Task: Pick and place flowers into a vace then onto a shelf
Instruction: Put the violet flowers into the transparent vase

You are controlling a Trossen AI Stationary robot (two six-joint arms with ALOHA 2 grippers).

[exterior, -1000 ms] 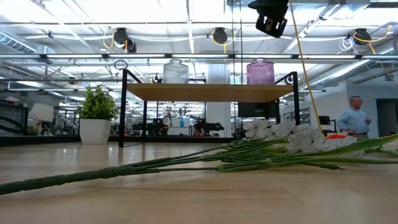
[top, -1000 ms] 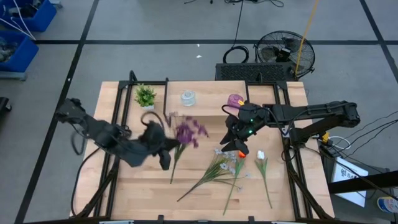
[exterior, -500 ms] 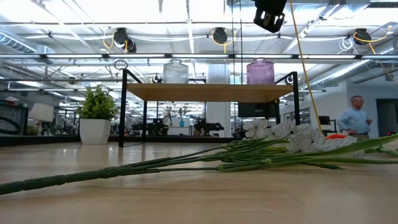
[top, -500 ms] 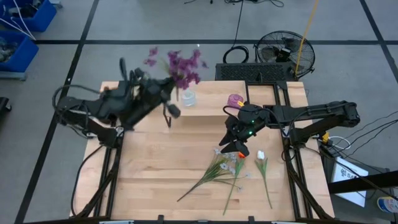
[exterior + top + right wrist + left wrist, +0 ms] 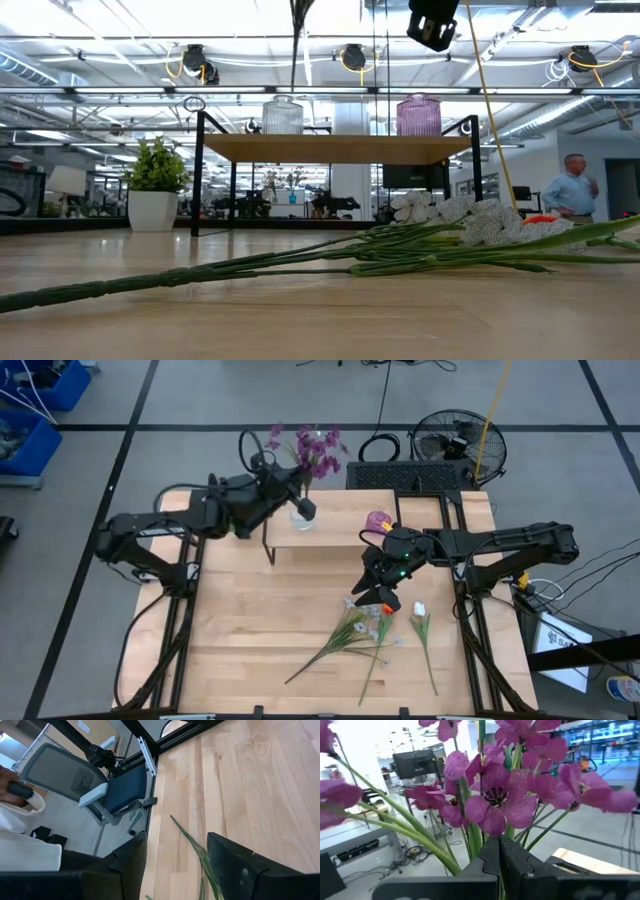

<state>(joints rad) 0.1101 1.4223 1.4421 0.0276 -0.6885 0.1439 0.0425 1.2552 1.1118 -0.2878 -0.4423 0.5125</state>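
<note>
High view showed the left gripper (image 5: pixel 290 500) had swung from mid-table up over the shelf (image 5: pixel 330 532), fingers clenched on the stems of the purple bunch (image 5: pixel 312 448), now poised above the clear vase (image 5: pixel 302 517); insertion looked imminent. The right gripper (image 5: pixel 378 598) had stayed high over the white spray (image 5: pixel 362 628) and orange bloom (image 5: pixel 387 607), fingers spread and empty. The white bud (image 5: pixel 420 609) lay just beside it. The stem tips were hidden behind the left gripper, so whether they had entered the vase could not be told.
</note>
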